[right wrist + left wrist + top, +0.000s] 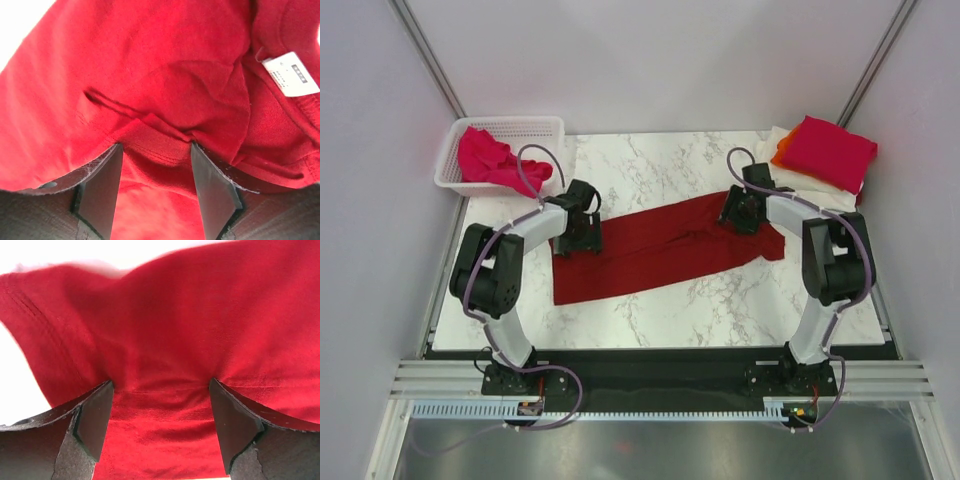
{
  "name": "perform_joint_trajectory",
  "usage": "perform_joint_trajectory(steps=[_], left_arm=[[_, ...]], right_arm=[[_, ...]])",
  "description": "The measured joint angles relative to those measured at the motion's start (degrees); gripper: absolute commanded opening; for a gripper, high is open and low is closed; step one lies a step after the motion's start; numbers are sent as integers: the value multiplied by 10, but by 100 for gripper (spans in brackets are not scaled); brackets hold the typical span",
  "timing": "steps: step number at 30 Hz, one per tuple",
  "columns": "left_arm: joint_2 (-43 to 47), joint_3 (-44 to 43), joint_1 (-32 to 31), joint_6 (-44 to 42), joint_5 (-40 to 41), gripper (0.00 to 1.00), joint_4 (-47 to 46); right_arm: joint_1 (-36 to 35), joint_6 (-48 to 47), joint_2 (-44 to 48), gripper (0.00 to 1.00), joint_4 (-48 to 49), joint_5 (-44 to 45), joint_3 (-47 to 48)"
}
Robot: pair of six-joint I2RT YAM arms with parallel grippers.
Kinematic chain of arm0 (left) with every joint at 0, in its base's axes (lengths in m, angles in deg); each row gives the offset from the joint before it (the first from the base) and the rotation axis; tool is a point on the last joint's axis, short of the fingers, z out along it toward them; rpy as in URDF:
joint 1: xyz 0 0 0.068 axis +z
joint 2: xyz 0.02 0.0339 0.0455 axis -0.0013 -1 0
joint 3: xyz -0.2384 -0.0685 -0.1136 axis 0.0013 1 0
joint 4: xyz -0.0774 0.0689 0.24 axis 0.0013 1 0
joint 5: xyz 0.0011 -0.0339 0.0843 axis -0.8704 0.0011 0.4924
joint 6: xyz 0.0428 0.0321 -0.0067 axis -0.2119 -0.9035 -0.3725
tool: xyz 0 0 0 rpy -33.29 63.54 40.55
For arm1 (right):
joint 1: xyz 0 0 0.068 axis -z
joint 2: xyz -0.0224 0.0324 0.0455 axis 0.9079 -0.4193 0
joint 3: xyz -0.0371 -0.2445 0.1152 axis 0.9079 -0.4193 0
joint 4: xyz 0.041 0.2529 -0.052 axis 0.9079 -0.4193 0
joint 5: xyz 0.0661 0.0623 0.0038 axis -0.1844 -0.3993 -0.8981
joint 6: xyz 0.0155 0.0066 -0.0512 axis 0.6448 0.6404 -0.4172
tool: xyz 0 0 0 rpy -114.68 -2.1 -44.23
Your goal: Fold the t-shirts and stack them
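A dark red t-shirt [660, 250] lies as a long band across the marble table [720, 310]. My left gripper [578, 238] stands on its left end. In the left wrist view the left gripper [160, 390] is open, tips pressed into flat red cloth [200, 315]. My right gripper [741, 216] is on the shirt's right end. In the right wrist view the right gripper [156, 150] is open, with a bunched hem [155, 142] lying between its fingers [212, 190]. A white label [292, 75] shows near the collar.
A white mesh basket [510, 122] at the back left holds a crumpled pink t-shirt [490, 160]. At the back right is a stack: a folded magenta t-shirt [825, 150] on an orange one [782, 155] and a cream-white one [820, 185].
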Motion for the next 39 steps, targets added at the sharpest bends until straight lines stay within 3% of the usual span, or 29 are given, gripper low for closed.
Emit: perform_joint_trajectory(steps=[8,12,16,17,20,26,35,39], left_arm=[[40,59,-77,30,18,85,-28],[97,124,-99,53,5,85,-47],[179,199,-128,111,-45,85,-45],[192,210,-141,127,-55,85,-43],[213,226,-214,194,-91,87,-40],[188,177,-367,294,-165,100,-37],[238,64,-414,339,-192,100,-47],[309,58,-393,316,-164,100,-34]], right_arm=[[-50,10,-194,66,-25,-3,269],[-70,13,-330,67,-76,-21,489],[-77,16,-454,73,-94,-67,692],[-78,18,-473,78,-91,-85,720],[-79,26,-490,93,-59,-124,739],[-80,32,-508,98,19,-156,744],[-76,21,-489,98,78,-172,742],[-74,12,-365,98,81,-162,610]])
